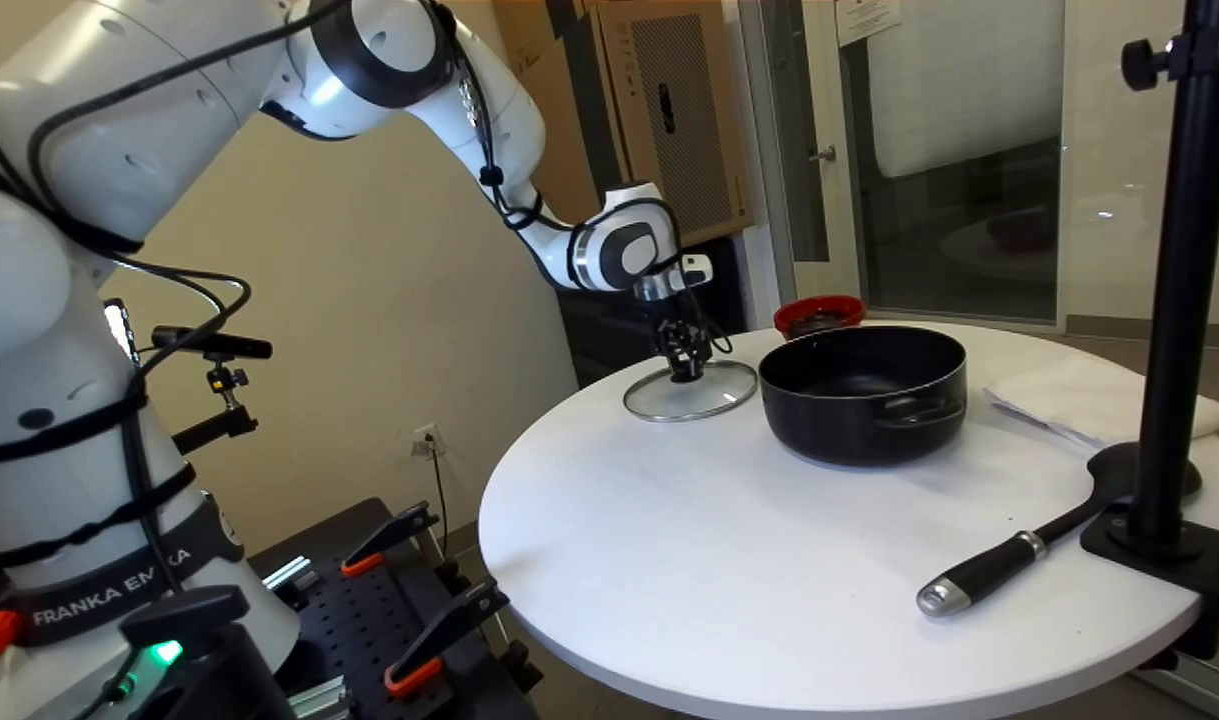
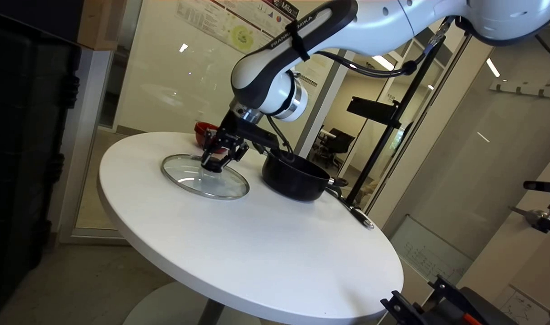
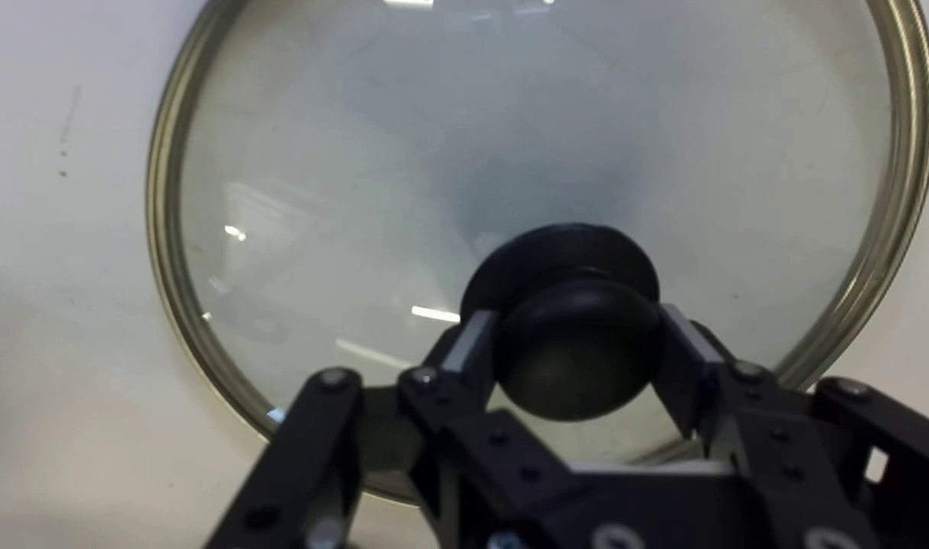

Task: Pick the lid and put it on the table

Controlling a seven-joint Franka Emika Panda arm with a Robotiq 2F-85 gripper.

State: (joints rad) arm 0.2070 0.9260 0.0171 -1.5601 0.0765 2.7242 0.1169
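The lid is clear glass with a silvery rim and a dark knob. It lies flat at the table's edge area in both exterior views (image 1: 704,398) (image 2: 198,180) and fills much of the wrist view (image 3: 342,168). It appears to rest on the white round table (image 1: 709,560), which also shows in an exterior view (image 2: 256,243). My gripper (image 3: 575,332) is shut on the lid's knob, with one finger against each side. The gripper points down over the lid's centre in both exterior views (image 1: 686,372) (image 2: 213,164). The fingers partly hide the knob.
A black pot (image 1: 849,425) stands open beside the lid. A red bowl (image 1: 819,312) is behind it. A black-handled utensil (image 1: 979,575) and a white cloth or paper (image 1: 1069,395) lie near a black pole (image 1: 1174,250) clamped to the table edge.
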